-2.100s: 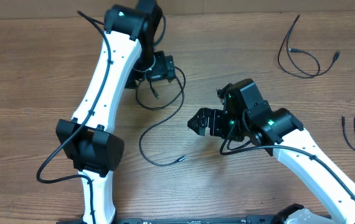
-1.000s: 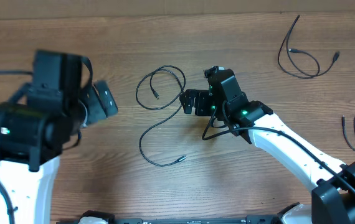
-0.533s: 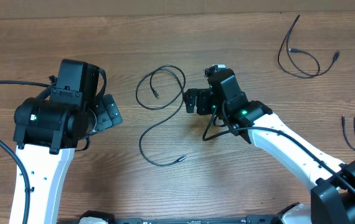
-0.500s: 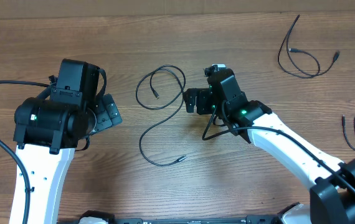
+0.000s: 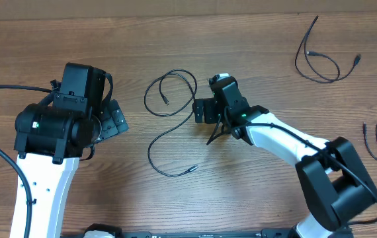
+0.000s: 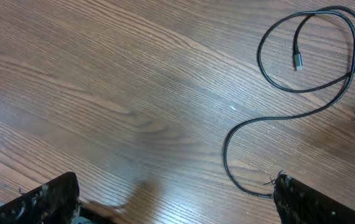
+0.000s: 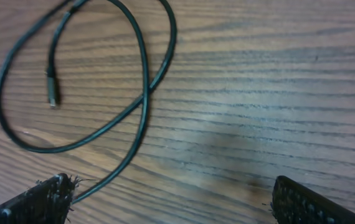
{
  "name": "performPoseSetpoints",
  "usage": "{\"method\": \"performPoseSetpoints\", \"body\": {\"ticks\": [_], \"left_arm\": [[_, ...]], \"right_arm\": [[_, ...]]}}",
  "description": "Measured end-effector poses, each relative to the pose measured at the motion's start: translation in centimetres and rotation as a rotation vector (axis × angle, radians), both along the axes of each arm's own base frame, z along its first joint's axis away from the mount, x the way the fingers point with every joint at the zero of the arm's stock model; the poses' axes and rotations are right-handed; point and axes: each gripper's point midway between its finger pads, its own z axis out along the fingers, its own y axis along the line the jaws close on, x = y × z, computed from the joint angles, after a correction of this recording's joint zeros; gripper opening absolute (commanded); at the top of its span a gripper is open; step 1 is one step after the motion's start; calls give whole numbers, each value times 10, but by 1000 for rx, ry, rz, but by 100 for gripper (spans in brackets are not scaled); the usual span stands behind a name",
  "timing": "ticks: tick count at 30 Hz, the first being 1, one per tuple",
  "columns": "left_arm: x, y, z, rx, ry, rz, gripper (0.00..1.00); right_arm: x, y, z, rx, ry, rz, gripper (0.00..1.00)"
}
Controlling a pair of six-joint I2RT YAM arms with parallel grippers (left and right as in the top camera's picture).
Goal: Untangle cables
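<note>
Right gripper (image 5: pixel 200 110): jaws spread wide, nothing between them. It sits mid-table, just right of the looped cable. In the right wrist view (image 7: pixel 168 186) one strand runs down close past one fingertip (image 7: pixel 52 198); whether they touch cannot be told.

Left gripper (image 5: pixel 114 119): jaws spread wide, empty. It is left of the same cable and clear of it. The left wrist view (image 6: pixel 176 186) shows bare wood between the fingers (image 6: pixel 40 202).

Cable, centre (image 5: pixel 150 152): thin black cord lying flat on the table (image 5: pixel 261 39). One end curls into a closed loop on the far side, with its silver plug lying inside the loop. The rest sweeps nearward in an open curve to a second plug. The strand crosses itself twice, seen in the left wrist view. The loop and curve also show in the left wrist view (image 6: pixel 225 152).

Cable, far right (image 5: pixel 297 63): loose loop with trailing ends, well apart from both grippers.

Cable, right edge (image 5: pixel 368 142): partly out of view, also well apart.
</note>
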Motion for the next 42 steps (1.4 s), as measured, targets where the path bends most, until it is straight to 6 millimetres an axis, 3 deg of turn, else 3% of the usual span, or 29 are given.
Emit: {"method": "performPoseSetpoints", "body": {"ticks": [12, 15, 21, 26, 29, 34, 39, 42], "left_arm": [[0, 0, 0, 0, 0, 0, 99], [0, 0, 0, 0, 0, 0, 100], [0, 0, 0, 0, 0, 0, 99], [0, 0, 0, 0, 0, 0, 100], [0, 0, 0, 0, 0, 0, 100], [0, 0, 0, 0, 0, 0, 99], [0, 0, 0, 0, 0, 0, 100], [0, 0, 0, 0, 0, 0, 99]], "right_arm": [[3, -1, -5, -57, -31, 52, 100], [2, 9, -5, -65, -56, 91, 100], [17, 43, 13, -97, -251, 142, 100], [28, 41, -19, -164, -227, 125, 95], [37, 42, -36, -198, -206, 118, 86], [55, 43, -36, -218, -232, 56, 84], [57, 37, -45, -185, -196, -32, 82], [58, 36, -46, -146, -180, -73, 66]]}}
